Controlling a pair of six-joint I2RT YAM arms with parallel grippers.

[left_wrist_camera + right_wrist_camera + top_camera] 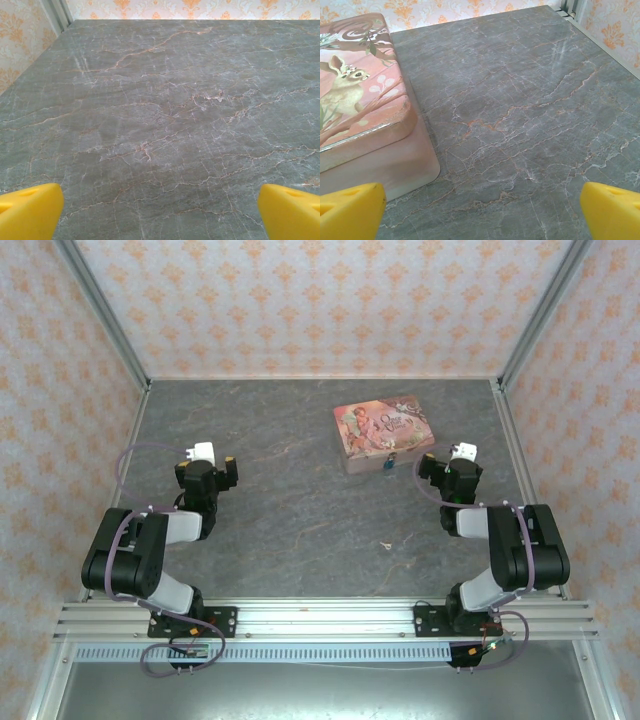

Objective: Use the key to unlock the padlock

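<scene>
The task looks to be at its start. The left gripper [160, 214] and right gripper [481, 214] both gape wide and empty. The key [385, 545] lies on the table, lower right of centre. The padlock [388, 464] sits above it, at the pink box's [382, 427] near edge. The next move likely calls for a fine pinch on the key.

One overhead, two wrist views.
I look down over the whole table [290, 510] from behind; wrist cameras skim it close, the right sharing the pink box [355, 85].

arms [128, 558]: glossy black shells | wrist caps [203, 452]: white | cables [121, 472]: lilac | claw fingertips [30, 210]: yellow
</scene>
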